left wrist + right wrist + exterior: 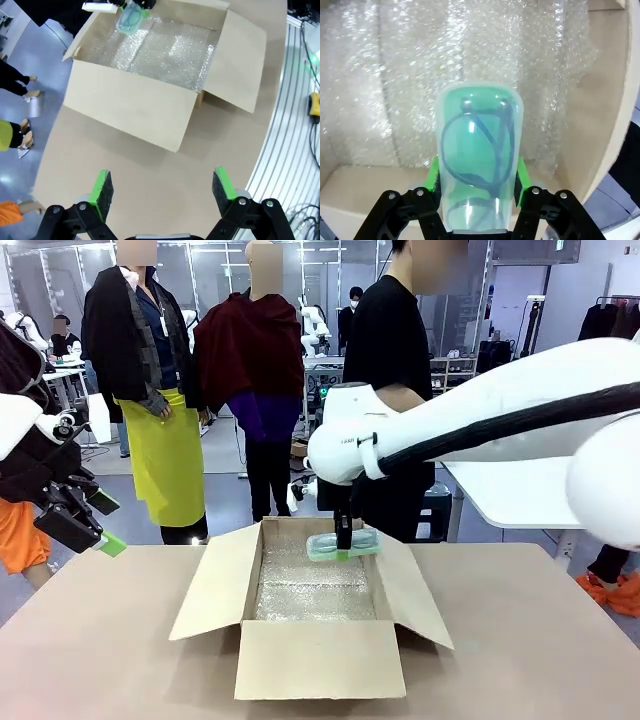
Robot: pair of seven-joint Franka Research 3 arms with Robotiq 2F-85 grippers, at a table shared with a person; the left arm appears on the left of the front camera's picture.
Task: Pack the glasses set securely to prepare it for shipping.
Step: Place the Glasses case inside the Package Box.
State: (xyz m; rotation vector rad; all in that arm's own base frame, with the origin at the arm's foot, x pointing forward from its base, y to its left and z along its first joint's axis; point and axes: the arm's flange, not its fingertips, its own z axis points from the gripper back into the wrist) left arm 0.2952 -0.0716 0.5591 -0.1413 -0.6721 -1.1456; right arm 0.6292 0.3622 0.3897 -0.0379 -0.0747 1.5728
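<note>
Right gripper point(477, 176) — mint case point(479, 125), eyeglasses point(476, 150) inside

Your right arm point(480, 390) is glossy white with a black cable point(540, 420); your left end effector point(162, 189) is black with green pads point(102, 189).

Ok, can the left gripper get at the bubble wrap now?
Probably yes: the left gripper is open and empty, the box flaps stand open, and the right gripper holds the mint case at the far edge, leaving most bubble wrap bare.
</note>
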